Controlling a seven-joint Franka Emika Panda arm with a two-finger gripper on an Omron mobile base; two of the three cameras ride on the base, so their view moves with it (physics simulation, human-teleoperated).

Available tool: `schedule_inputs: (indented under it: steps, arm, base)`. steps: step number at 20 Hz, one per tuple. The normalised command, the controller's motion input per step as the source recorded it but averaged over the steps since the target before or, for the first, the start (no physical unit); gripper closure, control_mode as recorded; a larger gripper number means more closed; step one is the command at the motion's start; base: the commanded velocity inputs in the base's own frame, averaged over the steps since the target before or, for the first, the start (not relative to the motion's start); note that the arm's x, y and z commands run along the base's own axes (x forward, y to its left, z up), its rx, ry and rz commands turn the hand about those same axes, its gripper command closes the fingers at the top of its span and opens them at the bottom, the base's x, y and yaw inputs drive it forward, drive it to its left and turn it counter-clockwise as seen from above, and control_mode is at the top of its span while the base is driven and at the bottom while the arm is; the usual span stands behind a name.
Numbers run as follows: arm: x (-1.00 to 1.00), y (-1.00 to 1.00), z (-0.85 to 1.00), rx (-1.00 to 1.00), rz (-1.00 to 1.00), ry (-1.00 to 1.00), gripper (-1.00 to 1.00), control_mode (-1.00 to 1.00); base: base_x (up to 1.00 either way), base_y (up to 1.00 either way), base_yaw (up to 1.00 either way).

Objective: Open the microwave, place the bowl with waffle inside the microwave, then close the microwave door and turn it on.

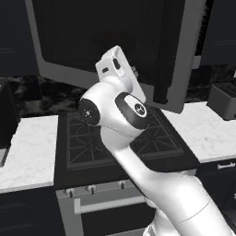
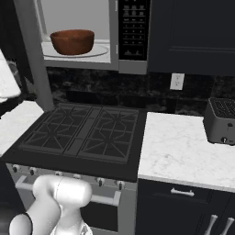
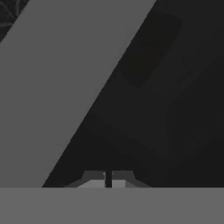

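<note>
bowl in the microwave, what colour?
Glossy copper-brown bowl, best seen in the right base view.
</note>
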Motion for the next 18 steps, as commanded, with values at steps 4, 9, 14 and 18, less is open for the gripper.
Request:
schedule_inputs:
  steps: [4,9,14,18]
  arm:
    - [1.00,-0.41,0.64,0.14,0.39,-0.18,1.00,-1.00]
    - [0.98,-0.30,0.51,0.12,0.40,-0.09,1.00,-1.00]
    - [1.00,-0.18,0.19,0.12,0.31,0.00,1.00,-1.00]
    - [1.00,-0.02,0.25,0.14,0.18,0.11,1.00,-1.00]
  base:
    - [0.00,0.00,0.00]
    - [0.00,0.00,0.00]
    - [0.00,0.00,0.00]
    - [0.00,0.00,0.00]
